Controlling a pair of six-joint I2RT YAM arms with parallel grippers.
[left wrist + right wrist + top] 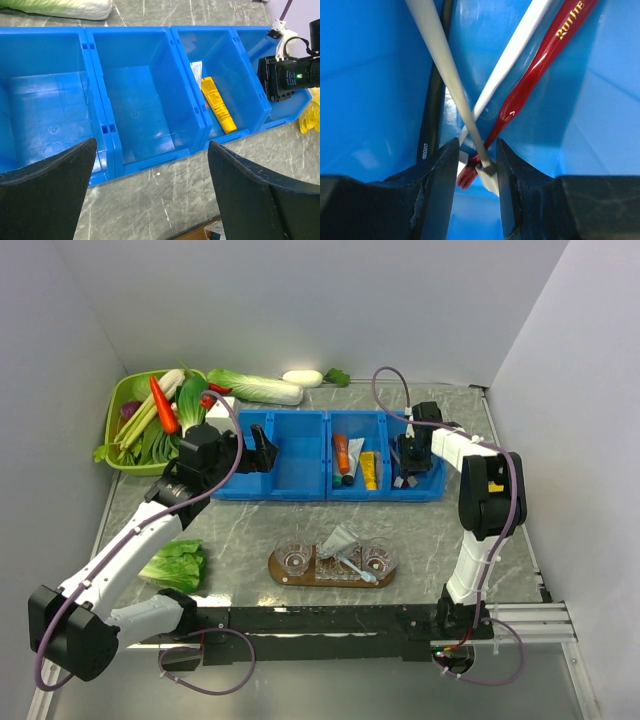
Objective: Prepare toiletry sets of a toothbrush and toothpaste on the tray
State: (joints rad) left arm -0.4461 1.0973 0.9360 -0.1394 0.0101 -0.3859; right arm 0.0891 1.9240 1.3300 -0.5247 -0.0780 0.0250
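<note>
The grey toothbrush (pixel 451 75) ends between the right fingers (pixel 437 190).

The flat brown wooden tray (pixel 322 582) lies on the grey marbled table (pixel 440 530), in front of the row of blue plastic bins (pixel 300 468), and a soft white toothpaste tube (pixel 340 538) rests on it. A yellow tube (pixel 369 470) lies in the third bin from the left. The green plastic basket (pixel 112 425) stands left of the bins.

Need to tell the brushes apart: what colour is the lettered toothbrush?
The lettered toothbrush is red with gold lettering; clearest in the right wrist view.
</note>
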